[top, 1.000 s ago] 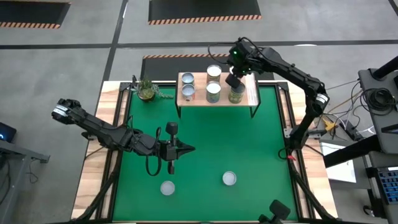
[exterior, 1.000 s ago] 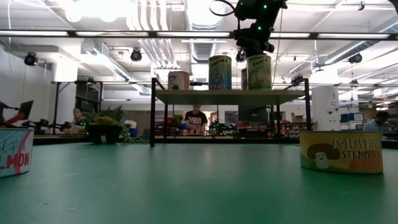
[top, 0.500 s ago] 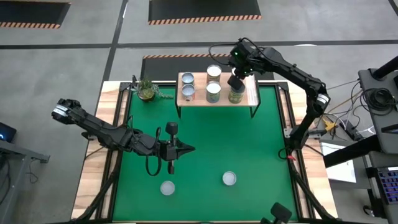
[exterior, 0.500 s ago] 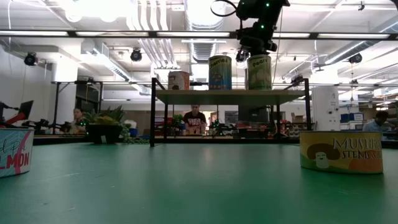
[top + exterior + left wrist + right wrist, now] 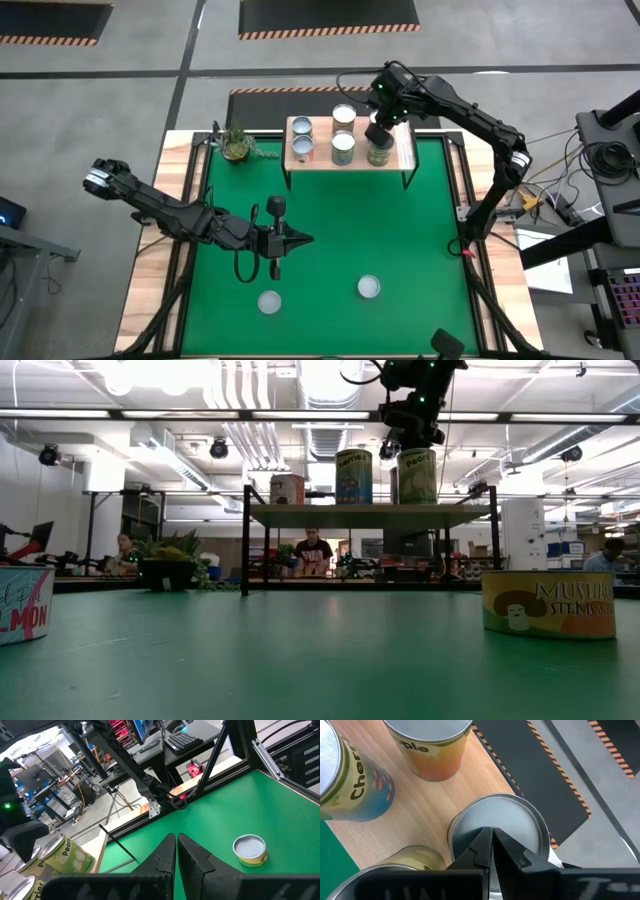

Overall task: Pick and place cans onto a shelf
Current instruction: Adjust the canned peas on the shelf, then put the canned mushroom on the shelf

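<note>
table [image 5: 400, 230]: two cans [image 5: 369, 288], potted plant [image 5: 236, 143], shelf [image 5: 405, 155] | shelf: several cans [image 5: 343, 149]

Shelf [image 5: 405, 152] crowded w/ cans [image 5: 343, 148]; green table [image 5: 400, 240] center open.

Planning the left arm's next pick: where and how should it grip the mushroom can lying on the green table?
Grip the mushroom can by its curved side wall, coming straight down from above with the jaws straddling its round lid. It stands upright, short and wide, with bare table all around, so opposite sides are free. The left gripper hovers nearby, shut, and must open first.
</note>
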